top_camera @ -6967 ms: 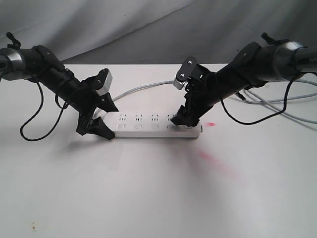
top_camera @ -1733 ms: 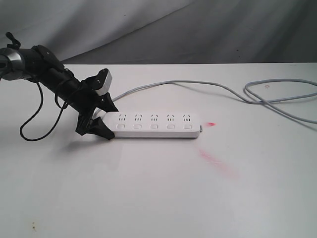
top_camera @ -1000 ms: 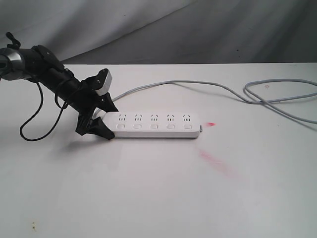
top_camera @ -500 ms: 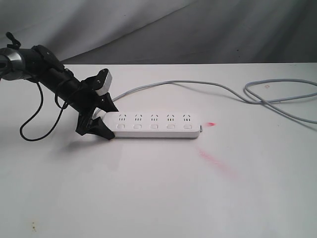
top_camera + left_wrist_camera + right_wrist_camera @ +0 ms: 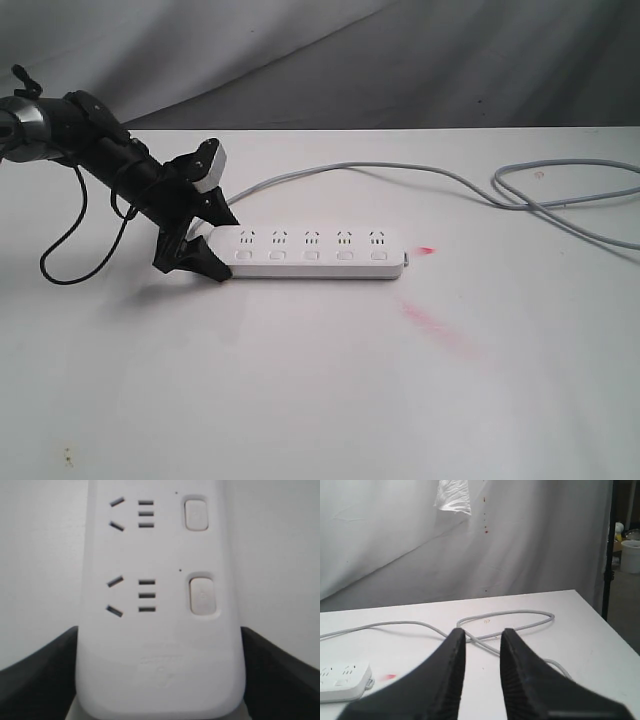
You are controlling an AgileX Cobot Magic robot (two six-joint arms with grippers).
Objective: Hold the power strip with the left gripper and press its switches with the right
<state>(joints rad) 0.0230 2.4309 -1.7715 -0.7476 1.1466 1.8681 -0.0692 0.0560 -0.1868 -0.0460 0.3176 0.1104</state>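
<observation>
Found the long flat white plastic power strip [image 5: 315,252] lying mid-frame on the white table [image 5: 300,400], its left rounded end clamped between the black two-fingered left gripper [image 5: 224,250]'s fingers [image 5: 35,680]. Noted that slim arm slanting down from upper left. Saw the black right gripper [image 5: 481,632] above the table, fingers slightly apart, empty.

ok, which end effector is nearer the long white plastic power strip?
Left. Left end effector clamps one end of the white power strip; right end effector hangs apart, past its other end.

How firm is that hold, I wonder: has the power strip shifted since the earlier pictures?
No. The power strip still ends just left of the red mark, as before.
</observation>
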